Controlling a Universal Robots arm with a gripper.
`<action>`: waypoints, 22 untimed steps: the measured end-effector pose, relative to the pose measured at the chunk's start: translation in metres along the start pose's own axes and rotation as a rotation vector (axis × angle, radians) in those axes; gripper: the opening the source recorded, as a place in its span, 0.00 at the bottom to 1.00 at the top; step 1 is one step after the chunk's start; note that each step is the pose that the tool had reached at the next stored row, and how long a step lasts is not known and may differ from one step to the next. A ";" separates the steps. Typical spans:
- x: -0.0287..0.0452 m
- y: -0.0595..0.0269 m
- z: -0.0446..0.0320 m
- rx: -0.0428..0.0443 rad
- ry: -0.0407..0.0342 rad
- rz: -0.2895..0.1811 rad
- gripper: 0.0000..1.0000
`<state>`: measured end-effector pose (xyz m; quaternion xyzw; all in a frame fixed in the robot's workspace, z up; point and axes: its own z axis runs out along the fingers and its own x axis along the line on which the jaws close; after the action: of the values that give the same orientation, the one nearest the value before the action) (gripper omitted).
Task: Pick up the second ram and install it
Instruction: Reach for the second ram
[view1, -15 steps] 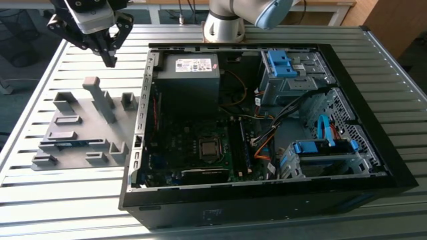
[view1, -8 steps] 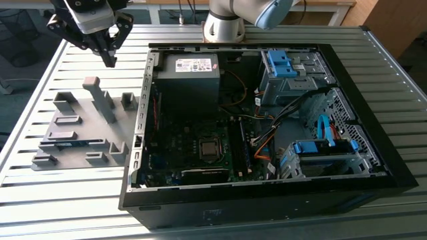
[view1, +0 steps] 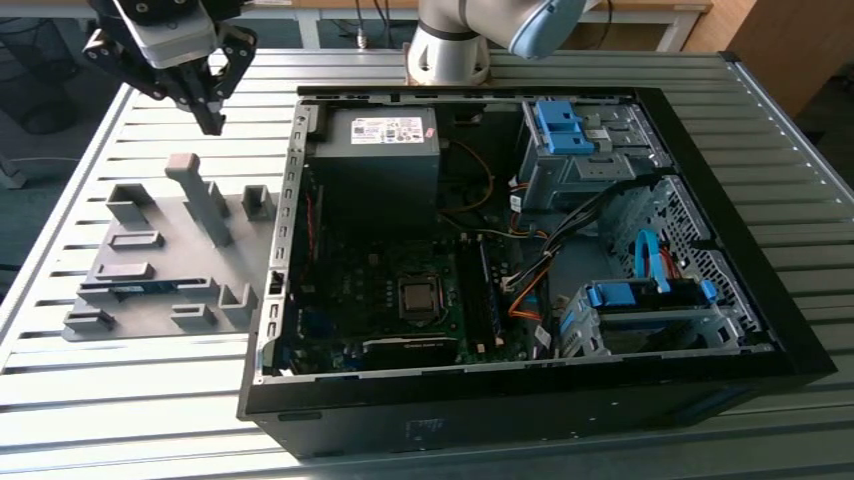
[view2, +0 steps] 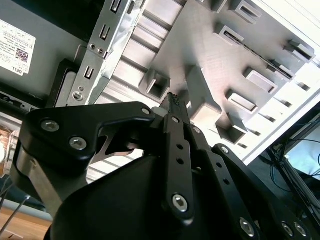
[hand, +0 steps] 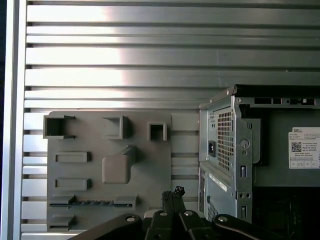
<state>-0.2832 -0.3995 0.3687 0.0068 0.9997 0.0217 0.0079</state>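
The second ram (view1: 131, 290) is a thin blue-green strip standing on edge in a slot of the grey fixture (view1: 174, 250), toward the exterior view's left. In the first wrist view it shows as a dark line (hand: 94, 203) in the fixture (hand: 110, 150). My gripper (view1: 210, 118) hangs well above the fixture's far end, near its tall post (view1: 200, 200), apart from the ram. Its black fingers are shut with nothing between them, as seen in both wrist views (hand: 172, 193) (view2: 173, 100).
An open black computer case (view1: 534, 100) lies to the exterior view's right of the fixture, with motherboard (view1: 400, 290), power supply (view1: 380, 135), cables and blue drive cages (view1: 641, 300) inside. Everything rests on a slatted metal table (view1: 134, 400). The arm's base (view1: 447, 50) stands behind the case.
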 end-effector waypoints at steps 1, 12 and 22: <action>0.0008 0.0000 0.0000 0.0000 0.0001 0.000 0.11; 0.0113 -0.0149 0.0005 -0.0002 0.0007 -0.013 0.11; 0.0272 -0.0213 0.0018 -0.0005 0.0016 -0.033 0.11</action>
<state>-0.3106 -0.4202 0.3655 -0.0097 0.9997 0.0219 0.0075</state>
